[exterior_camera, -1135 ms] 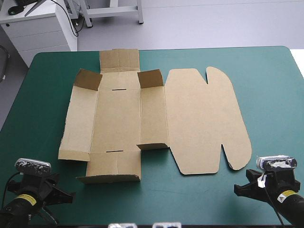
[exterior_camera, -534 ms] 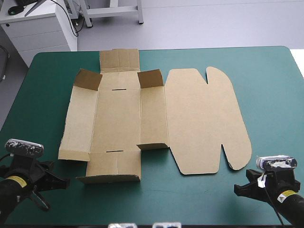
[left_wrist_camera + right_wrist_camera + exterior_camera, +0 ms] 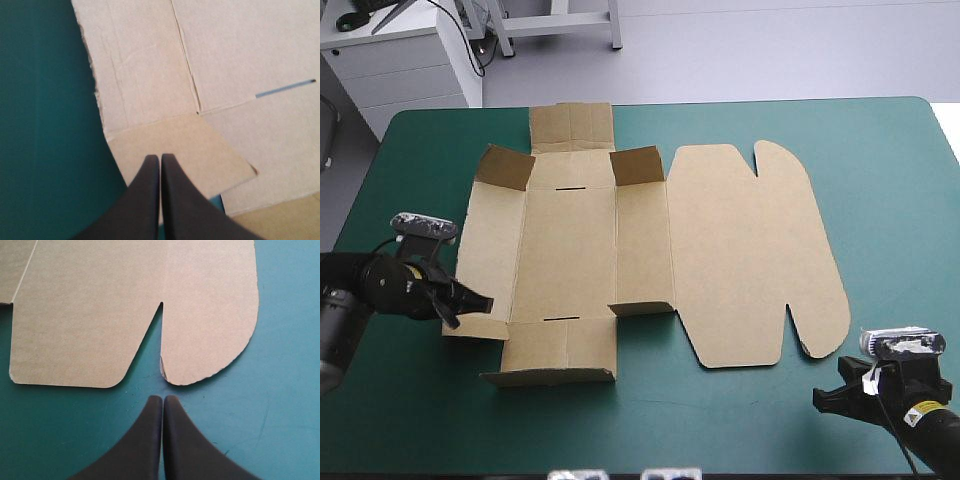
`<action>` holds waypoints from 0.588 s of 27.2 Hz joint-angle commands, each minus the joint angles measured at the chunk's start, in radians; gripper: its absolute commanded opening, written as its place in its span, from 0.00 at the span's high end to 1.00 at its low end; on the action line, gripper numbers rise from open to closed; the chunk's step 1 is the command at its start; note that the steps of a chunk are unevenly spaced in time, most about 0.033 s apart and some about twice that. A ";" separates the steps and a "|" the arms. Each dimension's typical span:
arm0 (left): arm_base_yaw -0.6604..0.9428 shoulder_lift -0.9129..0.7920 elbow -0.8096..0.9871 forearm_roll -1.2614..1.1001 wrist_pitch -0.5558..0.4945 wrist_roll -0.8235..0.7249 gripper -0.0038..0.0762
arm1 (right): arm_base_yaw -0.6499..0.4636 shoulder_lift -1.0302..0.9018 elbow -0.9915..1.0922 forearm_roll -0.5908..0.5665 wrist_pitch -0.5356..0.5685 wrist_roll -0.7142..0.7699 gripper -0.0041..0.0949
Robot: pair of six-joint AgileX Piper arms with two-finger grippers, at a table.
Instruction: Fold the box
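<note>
While box point(image 3: 650, 250) is lying flat on teal-green table point(image 3: 880, 150), left of middle, high view is showing two far flaps point(image 3: 505, 167) standing up. Left gripper point(image 3: 480, 300) is sitting at box's near-left corner; right gripper point(image 3: 820, 398) is resting well apart, toward table's near-right corner.

Left wrist view: black fingers point(image 3: 145, 200) are pressing together in pointed arch, tips over small corner flap point(image 3: 185, 145); contact unclear.

Right wrist view: right gripper's fingers point(image 3: 185, 450) are meeting likewise, over bare cover, just short of rounded tab point(image 3: 210, 330).

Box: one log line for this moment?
box: mostly flat, unfolded | left gripper: shut, over near-left flap | right gripper: shut, off box, just short of lid edge
</note>
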 commanded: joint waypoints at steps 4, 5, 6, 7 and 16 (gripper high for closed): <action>0.218 0.148 -0.167 -0.251 -0.038 0.166 0.96 | -0.004 0.009 -0.026 0.015 -0.064 -0.011 0.96; 0.275 0.169 -0.182 -0.295 -0.015 0.202 0.96 | -0.004 0.009 -0.026 0.015 -0.064 -0.011 0.96; 0.332 0.189 -0.197 -0.348 0.015 0.252 0.96 | -0.004 0.009 -0.026 0.015 -0.064 -0.011 0.96; 0.386 0.208 -0.208 -0.402 0.041 0.290 0.96 | -0.004 0.009 -0.026 0.015 -0.064 -0.011 0.96; 0.650 0.341 -0.212 -0.640 0.111 0.468 0.96 | -0.004 0.009 -0.026 0.013 -0.064 -0.011 0.96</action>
